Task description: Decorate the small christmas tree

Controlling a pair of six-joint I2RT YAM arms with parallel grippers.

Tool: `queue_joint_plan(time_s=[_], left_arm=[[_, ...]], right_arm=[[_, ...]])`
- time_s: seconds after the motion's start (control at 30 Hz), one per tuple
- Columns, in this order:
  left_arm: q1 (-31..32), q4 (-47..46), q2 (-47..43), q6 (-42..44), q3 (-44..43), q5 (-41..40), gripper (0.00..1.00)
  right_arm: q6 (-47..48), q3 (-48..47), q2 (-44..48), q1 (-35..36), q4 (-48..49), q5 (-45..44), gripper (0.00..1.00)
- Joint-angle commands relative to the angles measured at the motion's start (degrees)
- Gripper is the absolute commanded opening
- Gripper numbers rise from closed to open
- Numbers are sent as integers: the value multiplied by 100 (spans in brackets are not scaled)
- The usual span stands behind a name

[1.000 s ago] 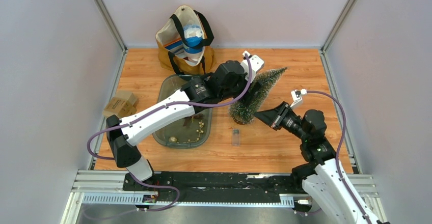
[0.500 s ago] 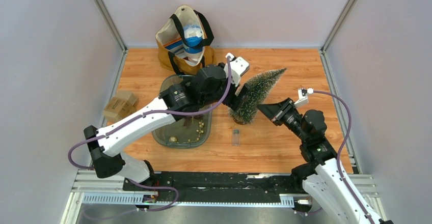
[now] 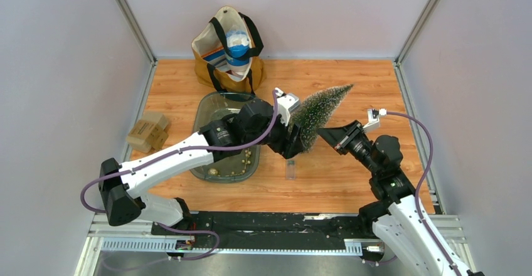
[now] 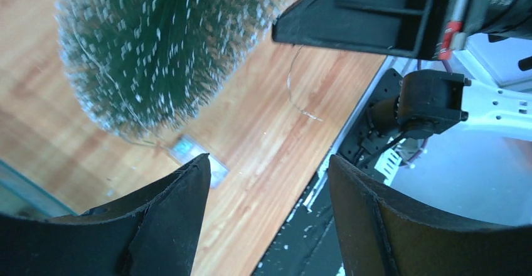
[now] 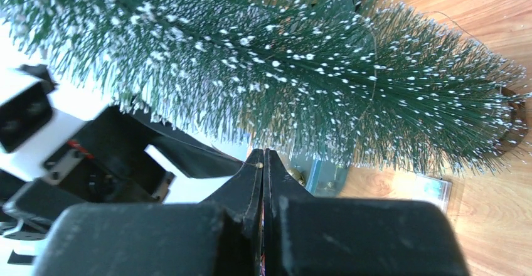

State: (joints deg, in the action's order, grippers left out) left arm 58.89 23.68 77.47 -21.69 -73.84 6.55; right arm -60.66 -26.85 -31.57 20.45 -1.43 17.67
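The small frosted green Christmas tree (image 3: 319,111) leans with its tip to the far right; it fills the right wrist view (image 5: 301,63) and shows in the left wrist view (image 4: 157,50). My left gripper (image 3: 293,145) is open and empty by the tree, jaws wide apart (image 4: 266,169). My right gripper (image 3: 324,133) is at the tree's near side, shut (image 5: 263,157) on a thin wire with a tiny gold bead (image 5: 260,162). The wire (image 5: 375,56) runs up over the branches and also shows in the left wrist view (image 4: 292,91).
A dark tray (image 3: 207,110) with gold ornaments (image 3: 246,158) lies left of the tree, partly under my left arm. A small clear case (image 3: 290,169) lies on the wood near the base. A tote bag (image 3: 228,49) stands at the back, a cardboard box (image 3: 148,131) at the left.
My left arm has drawn back from the tree's far side toward the near side, its gripper still well above the table. My right gripper stayed at the tree, almost still.
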Motion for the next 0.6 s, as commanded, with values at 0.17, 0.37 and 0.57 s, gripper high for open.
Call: queue_joint_plan(time_s=[0.17, 0.37, 0.57], left_arm=[[52, -1471, -286, -1328, 529, 303, 76], [61, -1806, 39, -1513, 406, 593, 74], [61, -1797, 251, -1540, 336, 681, 71]], right_arm=[[-77, -259, 116, 30, 169, 87, 0], [-86, -242, 81, 30, 169, 175, 0], [-95, -233, 81, 29, 178, 219, 0]])
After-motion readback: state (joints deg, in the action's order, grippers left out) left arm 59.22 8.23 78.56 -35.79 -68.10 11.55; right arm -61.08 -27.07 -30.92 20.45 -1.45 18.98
